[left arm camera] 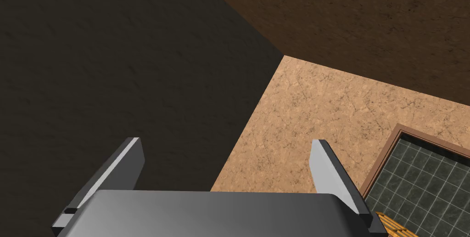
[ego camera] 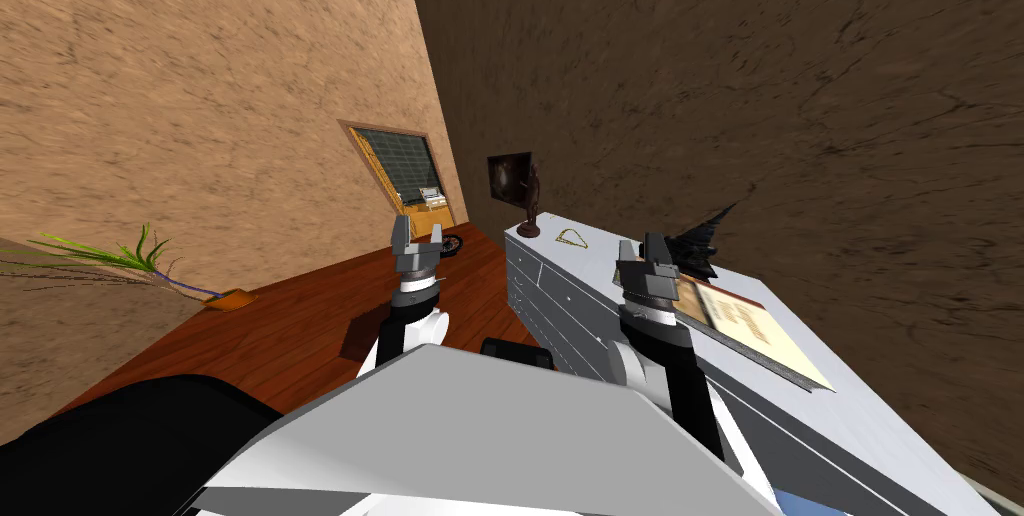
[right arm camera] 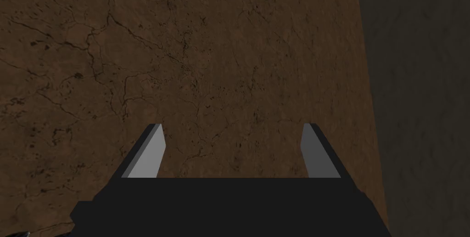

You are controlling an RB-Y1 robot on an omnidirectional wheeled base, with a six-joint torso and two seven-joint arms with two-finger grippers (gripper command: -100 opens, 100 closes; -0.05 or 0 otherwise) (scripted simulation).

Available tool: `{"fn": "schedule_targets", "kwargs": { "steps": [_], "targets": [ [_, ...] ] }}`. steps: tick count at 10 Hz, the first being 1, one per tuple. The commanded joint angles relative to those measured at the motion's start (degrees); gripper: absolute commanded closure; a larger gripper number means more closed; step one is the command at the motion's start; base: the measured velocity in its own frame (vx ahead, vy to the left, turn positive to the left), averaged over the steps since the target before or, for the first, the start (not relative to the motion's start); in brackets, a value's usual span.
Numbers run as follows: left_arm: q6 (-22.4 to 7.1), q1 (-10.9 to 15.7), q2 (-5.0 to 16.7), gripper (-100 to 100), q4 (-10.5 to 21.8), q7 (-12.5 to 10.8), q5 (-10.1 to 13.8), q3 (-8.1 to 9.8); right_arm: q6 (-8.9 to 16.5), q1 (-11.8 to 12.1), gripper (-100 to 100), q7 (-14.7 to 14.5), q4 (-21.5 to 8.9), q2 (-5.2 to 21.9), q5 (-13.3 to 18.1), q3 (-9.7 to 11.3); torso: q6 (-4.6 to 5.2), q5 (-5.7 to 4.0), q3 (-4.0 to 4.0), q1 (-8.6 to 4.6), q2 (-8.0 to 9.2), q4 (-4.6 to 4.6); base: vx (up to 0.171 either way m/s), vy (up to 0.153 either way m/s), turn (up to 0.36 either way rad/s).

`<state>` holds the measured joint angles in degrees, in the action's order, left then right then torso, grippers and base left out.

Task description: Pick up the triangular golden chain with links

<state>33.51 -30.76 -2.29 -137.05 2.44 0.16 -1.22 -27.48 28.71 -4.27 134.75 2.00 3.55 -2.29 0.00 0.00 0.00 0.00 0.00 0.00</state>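
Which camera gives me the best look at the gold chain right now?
The head view. There the chain lies as a small gold triangle on the white dresser, beside the dark figurine, beyond the right gripper. Both wrist cameras aim away from the dresser, past open fingers.

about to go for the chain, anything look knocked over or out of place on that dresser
Nothing stands out: the triangular golden chain lies flat on the white chest of drawers, beside an upright dark figurine.

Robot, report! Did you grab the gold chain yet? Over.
Left gripper open, right gripper open, both empty. Gold chain flat on the dresser, untouched. Dark figurine stands beside it.
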Motion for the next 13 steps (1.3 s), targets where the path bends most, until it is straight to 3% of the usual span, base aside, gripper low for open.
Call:
{"fn": "schedule_targets", "kwargs": {
  "steps": [1, 8, 13],
  "targets": [
    [0.0, 0.0, 0.0, 0, 0.0, 0.0, 0.0, 0.00, -0.6, 0.4, -100, -0.3, -1.2, 2.3, 0.5, -0.8, 0.00, 0.00, 0.00, 0.00, 0.00, 0.00, -0.019, 0.057, 0.000],
    [0.0, 0.0, 0.0, 0, 0.0, 0.0, 0.0, 0.00, -4.3, 2.8, -100, -2.0, -8.3, 13.4, 3.3, -5.2, 0.00, 0.05, 0.00, 0.21, 0.00, 0.00, -0.004, 0.082, -0.008],
    [0.0, 0.0, 0.0, 0, 0.0, 0.0, 0.0, 0.00, -6.0, 4.0, -100, -2.8, -11.6, 20.1, 4.6, -7.2, 0.00, 0.05, -0.02, 0.22, -0.03, -0.01, 0.005, 0.065, -0.006]
  ]
}}
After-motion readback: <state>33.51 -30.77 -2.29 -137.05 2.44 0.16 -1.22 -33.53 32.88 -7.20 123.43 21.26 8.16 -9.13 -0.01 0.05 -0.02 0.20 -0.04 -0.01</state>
